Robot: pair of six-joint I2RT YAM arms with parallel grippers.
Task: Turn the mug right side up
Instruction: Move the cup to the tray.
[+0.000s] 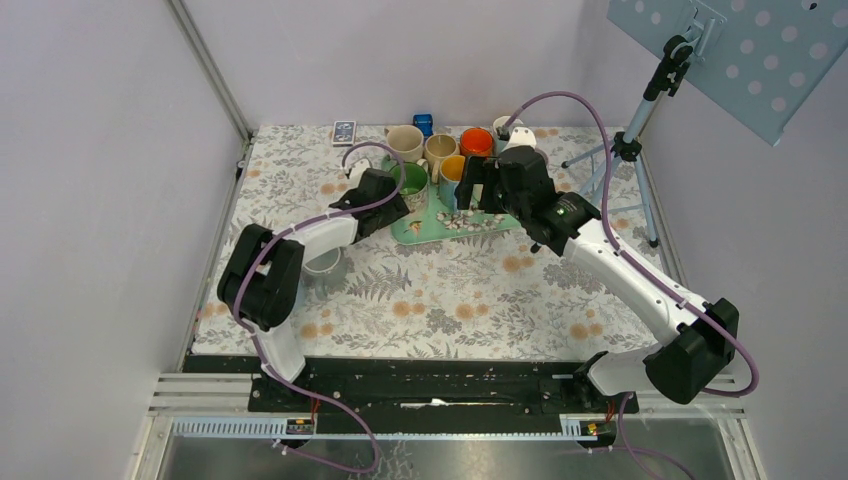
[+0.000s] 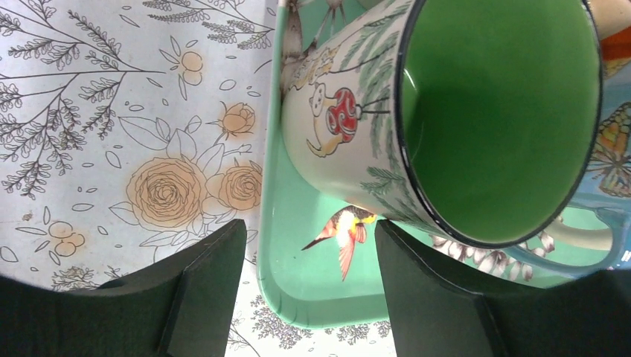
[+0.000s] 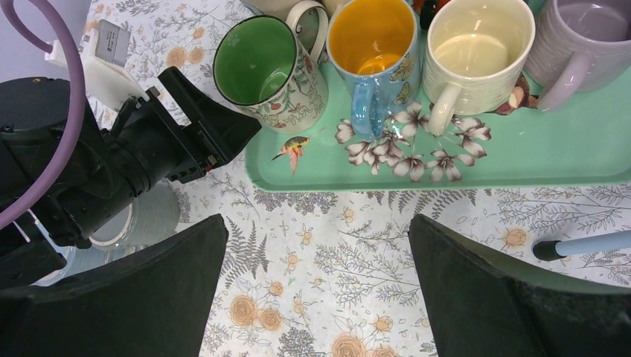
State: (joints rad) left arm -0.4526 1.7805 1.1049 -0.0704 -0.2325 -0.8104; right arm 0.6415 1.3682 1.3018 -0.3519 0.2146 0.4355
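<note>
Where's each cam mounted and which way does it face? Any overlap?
Top external: above, behind the bases, looking down on the table; both arms, left gripper and right gripper at the tray.
Left wrist: faces the green-lined mug on the tray's corner; own open fingers below.
Right wrist: looks down on the tray's near edge; own fingers, plus the left gripper.
Shared: all three show that mug.

One tray is counted. Four mugs are lined along its front: one green mug, one blue mug, one cream mug and one lilac mug. Four more are seen behind: one beige mug, one tan mug, one orange mug and one white mug. Two pale cups are counted off the tray, and one tripod.
</note>
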